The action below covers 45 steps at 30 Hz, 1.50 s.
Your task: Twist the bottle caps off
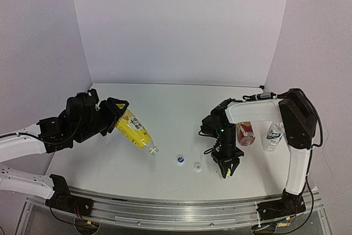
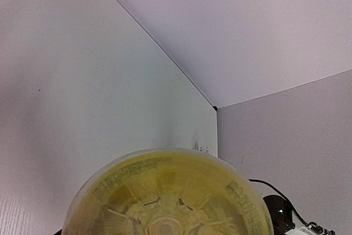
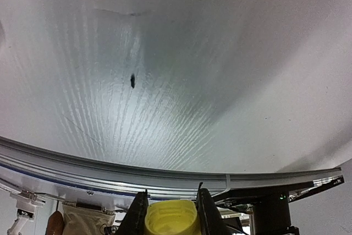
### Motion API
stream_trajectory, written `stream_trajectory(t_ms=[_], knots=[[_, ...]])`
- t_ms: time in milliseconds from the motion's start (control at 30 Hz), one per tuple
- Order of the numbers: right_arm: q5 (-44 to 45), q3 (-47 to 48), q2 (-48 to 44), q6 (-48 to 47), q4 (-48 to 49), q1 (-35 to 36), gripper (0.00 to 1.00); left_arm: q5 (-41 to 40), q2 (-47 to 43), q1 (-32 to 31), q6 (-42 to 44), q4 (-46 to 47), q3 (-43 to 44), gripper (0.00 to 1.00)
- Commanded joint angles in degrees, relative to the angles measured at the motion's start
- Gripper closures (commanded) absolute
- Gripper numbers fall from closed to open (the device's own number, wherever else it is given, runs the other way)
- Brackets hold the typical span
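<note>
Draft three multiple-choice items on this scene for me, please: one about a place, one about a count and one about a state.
1. Where is the yellow cap?
A. Screwed on its bottle
B. Between the fingers of the right end effector
C. On the table

2. How many caps lie loose on the table?
A. None
B. Two
C. Four

3. How is the yellow bottle placed?
A. Standing upright on the table
B. Lying flat on the table
C. Held tilted above the table

Answers:
1 B: the right wrist view shows the cap clamped between the fingers.
2 B: a blue-and-white cap and a white cap lie side by side.
3 C: the left end effector grips its base, with the open neck pointing down.
</note>
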Motion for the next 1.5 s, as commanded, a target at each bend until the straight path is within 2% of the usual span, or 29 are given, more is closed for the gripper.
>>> stream_trajectory(t_ms=[0,333,700,800,933,1033,1133,1200,1300,1400,1467], knots=[[-1.63,3.64,4.85,-1.48,-3.50,-0.53,0.85,-2.16,0.39,0.02,2.19,1.49,2.41,1.00],[0.80,7.35,10.75,-1.78,-0.48,-0.56,0.78,-3.88,-0.82,0.02,1.94,0.62,2.22,1.00],[2.03,7.39,10.13,-1.28,1.11,-0.56,0.56,-4.63,-0.04,0.02,2.62,0.18,3.63,1.00],[2.87,7.83,8.17,-0.97,1.25,-0.55,0.49,-4.25,0.20,0.00,3.00,0.66,3.84,1.00],[5.25,9.62,0.62,-1.12,1.42,-0.52,0.33,-3.92,0.36,0.01,2.56,1.22,4.14,1.00],[5.71,9.73,-7.06,-1.87,4.03,-0.47,0.29,-4.68,0.59,0.02,-1.84,-0.64,4.49,1.00],[5.24,4.16,-17.72,-6.35,13.73,0.44,0.27,-5.56,0.69,0.02,-11.63,-4.26,4.17,1.00],[5.72,-1.41,-24.77,-12.36,25.36,2.83,0.27,-4.82,0.52,0.02,-21.13,-7.95,3.67,1.00],[7.29,-13.59,-34.98,-26.43,46.73,7.21,0.25,-0.18,-0.05,0.02,-33.83,-10.16,1.97,1.00],[4.77,-27.85,-43.36,-41.10,69.35,8.91,0.22,6.46,-1.27,0.10,-43.64,-7.64,-0.87,1.00],[-0.34,-31.33,-44.34,-46.92,79.34,9.09,0.23,10.46,-1.48,0.10,-47.90,-2.33,-2.90,1.00]])
